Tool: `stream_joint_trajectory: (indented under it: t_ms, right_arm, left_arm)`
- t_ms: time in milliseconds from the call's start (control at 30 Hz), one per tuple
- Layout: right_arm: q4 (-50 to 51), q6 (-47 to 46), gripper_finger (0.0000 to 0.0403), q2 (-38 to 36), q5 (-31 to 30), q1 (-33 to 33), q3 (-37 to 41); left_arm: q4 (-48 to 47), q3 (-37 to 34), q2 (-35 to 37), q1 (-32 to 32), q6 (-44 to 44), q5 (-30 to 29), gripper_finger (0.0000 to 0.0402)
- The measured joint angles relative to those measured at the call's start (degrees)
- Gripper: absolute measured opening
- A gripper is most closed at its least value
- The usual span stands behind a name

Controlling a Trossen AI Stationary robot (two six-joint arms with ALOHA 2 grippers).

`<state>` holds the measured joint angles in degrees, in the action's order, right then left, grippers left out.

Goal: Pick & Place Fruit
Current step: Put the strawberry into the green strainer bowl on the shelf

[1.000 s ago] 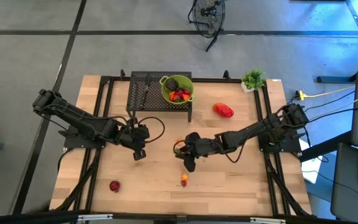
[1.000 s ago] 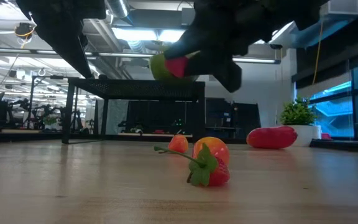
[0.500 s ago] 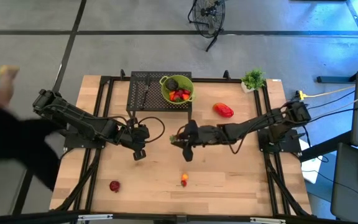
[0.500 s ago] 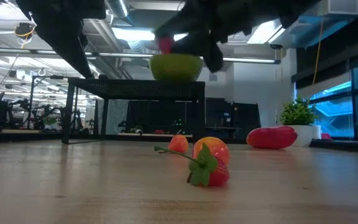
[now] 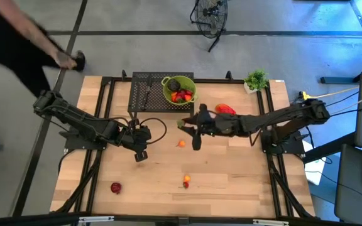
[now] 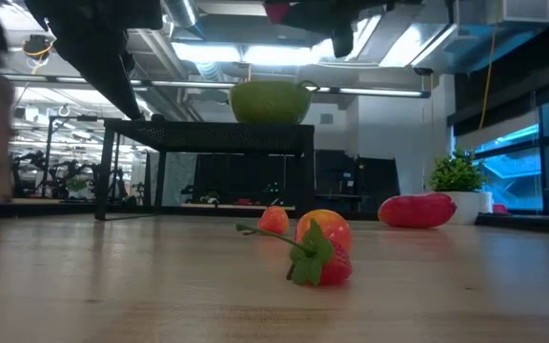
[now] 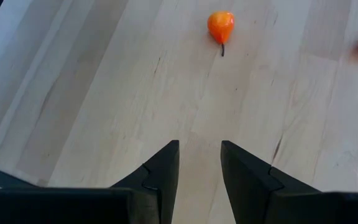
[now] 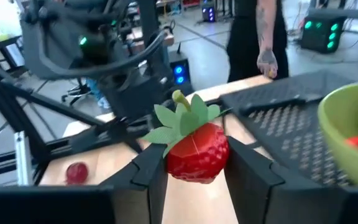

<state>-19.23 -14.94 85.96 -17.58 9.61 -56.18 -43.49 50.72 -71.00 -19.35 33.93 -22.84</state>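
The right hand (image 8: 188, 163), clamped on a strawberry (image 8: 196, 148), has swung up toward twelve o'clock beside the green bowl (image 5: 178, 88), so the drop looks close, while the left hand (image 7: 199, 171) waits apart over the desk (image 5: 231, 182).

Grey floor (image 5: 137, 50) surrounds the wooden bench (image 5: 231, 169); a fan stand (image 5: 211, 19) sits at upper centre. Ceiling strip lights (image 6: 208, 52) glow, windows (image 6: 541, 143) at right.
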Motion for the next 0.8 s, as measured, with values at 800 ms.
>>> stream_joint_trajectory:
  t_ms: [800]
  right_arm:
    - [-0.17,12.69,0.0134,-2.96,-6.00,-14.87,0.00]
  left_arm:
    - [0.00,0.00,-0.01,-0.01,0.87,-0.01,0.0114]
